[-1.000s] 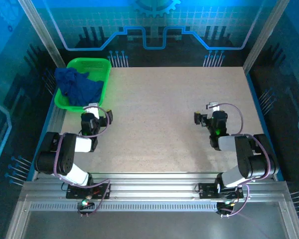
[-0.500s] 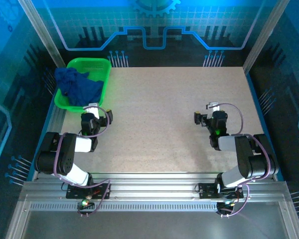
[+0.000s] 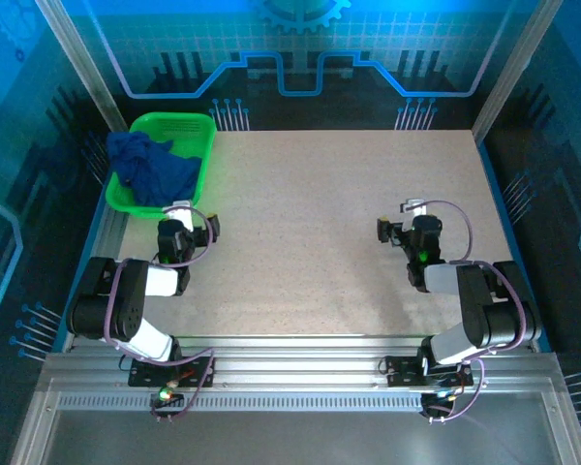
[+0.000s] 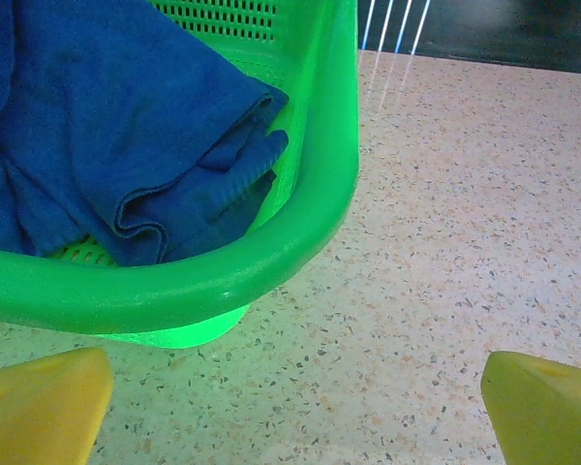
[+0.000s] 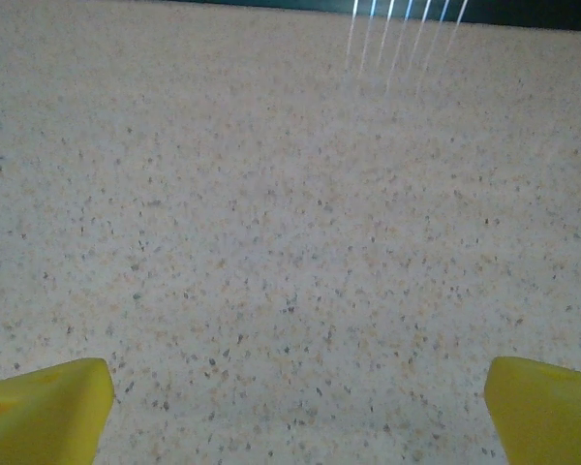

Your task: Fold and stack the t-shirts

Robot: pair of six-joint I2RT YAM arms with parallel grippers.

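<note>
A green plastic basket sits at the far-left corner of the speckled beige worktop, holding royal-blue t-shirts bundled in a loose, unfolded heap. The cloth fills most of the basket and rises highest toward its left wall. Seen from the left wrist, the basket's rounded near rim curves across the view with the t-shirts tucked behind it, thick folds and a stitched hem lying against the inside of the perforated wall. The left fingers, yellow-tipped, are spread wide apart and grip nothing, low over the worktop just short of the basket's near corner. From above, the left arm's end sits near that same corner. The right fingers are likewise spread wide and hold nothing, above bare speckled surface; from above, the right arm's end is well apart from the basket, toward the right side. Open surface runs between the arms and out to the far and right edges of the worktop.
</note>
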